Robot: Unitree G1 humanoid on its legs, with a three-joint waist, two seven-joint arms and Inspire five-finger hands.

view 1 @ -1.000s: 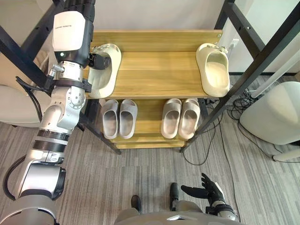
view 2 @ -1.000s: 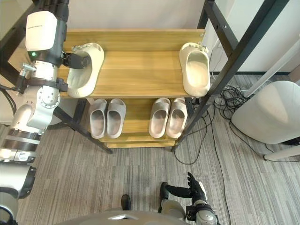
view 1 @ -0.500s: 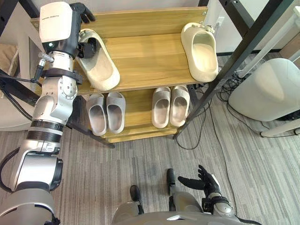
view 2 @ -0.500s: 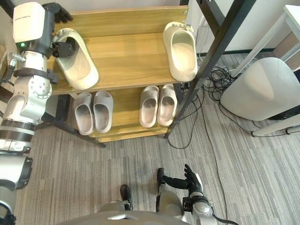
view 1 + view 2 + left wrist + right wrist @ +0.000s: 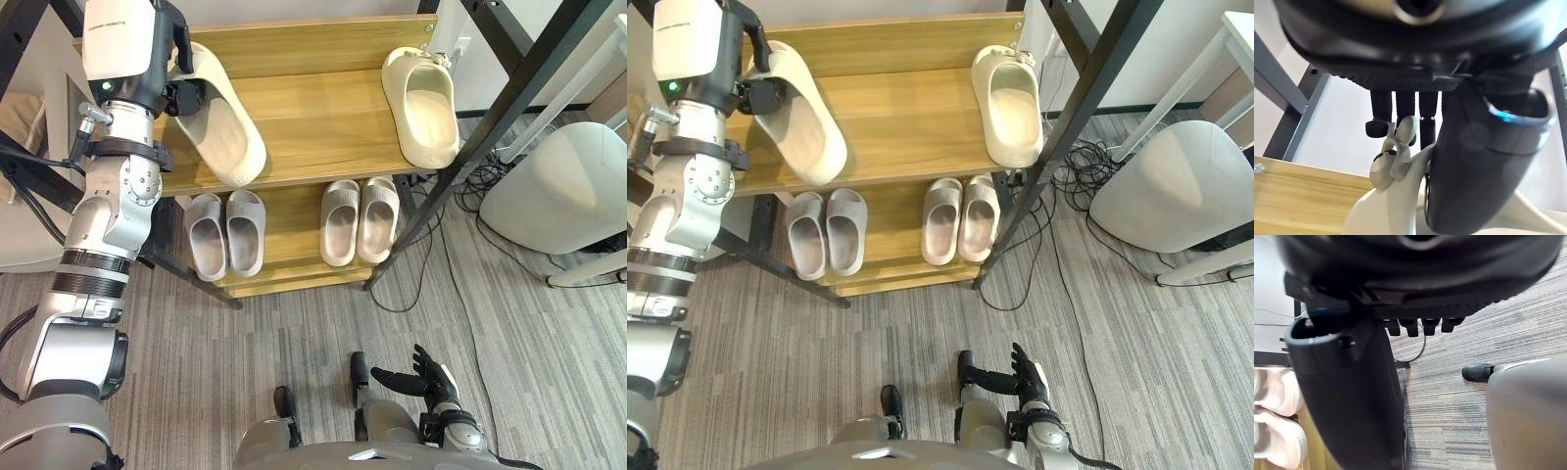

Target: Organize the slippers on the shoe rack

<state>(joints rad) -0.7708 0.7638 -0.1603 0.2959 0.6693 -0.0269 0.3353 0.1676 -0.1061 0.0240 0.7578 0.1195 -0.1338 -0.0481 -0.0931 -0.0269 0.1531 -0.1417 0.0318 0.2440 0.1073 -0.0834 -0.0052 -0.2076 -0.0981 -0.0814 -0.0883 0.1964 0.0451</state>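
Grey striped carpet [image 5: 245, 338]. Black cable tangle [image 5: 485, 211] on it, just beside rounded white unit [image 5: 558, 186] (far right, standing on same carpet).

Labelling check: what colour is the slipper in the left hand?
Plain cream slipper; left eye view shows it best.

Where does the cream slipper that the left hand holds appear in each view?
Left eye view: cream slipper at upper left, lying at an angle at the top shelf's left end, held by the left hand.
Right eye view: upper left too.
Left wrist view: the slipper close up, pinched by that hand.
Right wrist view: faces carpet and two pale slippers instead.
Shared landmark: the wooden top shelf.
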